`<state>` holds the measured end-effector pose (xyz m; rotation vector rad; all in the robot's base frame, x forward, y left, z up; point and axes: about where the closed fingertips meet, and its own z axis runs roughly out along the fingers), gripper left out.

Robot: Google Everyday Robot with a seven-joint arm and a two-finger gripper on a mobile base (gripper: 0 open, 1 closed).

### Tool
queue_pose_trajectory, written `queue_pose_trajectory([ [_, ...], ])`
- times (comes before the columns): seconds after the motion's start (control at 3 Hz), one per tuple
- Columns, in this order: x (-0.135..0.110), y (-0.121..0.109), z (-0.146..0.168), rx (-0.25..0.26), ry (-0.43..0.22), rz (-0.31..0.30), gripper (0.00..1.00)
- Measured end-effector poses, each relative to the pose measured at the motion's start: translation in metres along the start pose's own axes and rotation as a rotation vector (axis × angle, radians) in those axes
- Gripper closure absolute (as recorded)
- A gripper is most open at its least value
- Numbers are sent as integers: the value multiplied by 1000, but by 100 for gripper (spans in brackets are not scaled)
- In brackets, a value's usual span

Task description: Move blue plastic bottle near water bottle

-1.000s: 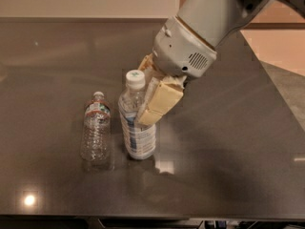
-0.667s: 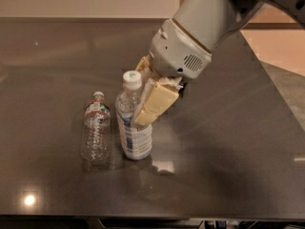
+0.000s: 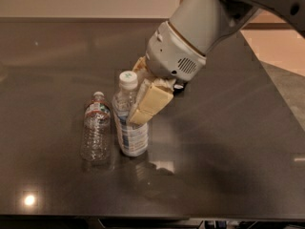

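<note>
The blue plastic bottle, clear with a white green-marked cap and a blue-and-white label, stands upright on the dark table, leaning slightly. My gripper comes down from the upper right and is opening at this bottle's upper body, with one cream finger across its right side. The water bottle, slim and ribbed with a reddish neck band, stands just left of it, a small gap between them.
The table's right edge runs diagonally past my arm, with lighter floor beyond. A wall lies along the table's far edge. Light glints show on the table at the front left and below the bottles.
My gripper has carried the blue plastic bottle a little further left, closing the gap to the water bottle. The water bottle has not moved.
</note>
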<state>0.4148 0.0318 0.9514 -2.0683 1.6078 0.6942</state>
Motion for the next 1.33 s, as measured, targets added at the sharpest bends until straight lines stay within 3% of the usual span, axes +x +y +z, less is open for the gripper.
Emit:
queue_pose_trajectory([
  [0.67, 2, -4, 4, 19, -15, -4, 13],
  [1.0, 0, -4, 4, 20, -14, -7, 0],
  [1.33, 0, -4, 4, 20, -14, -7, 0],
])
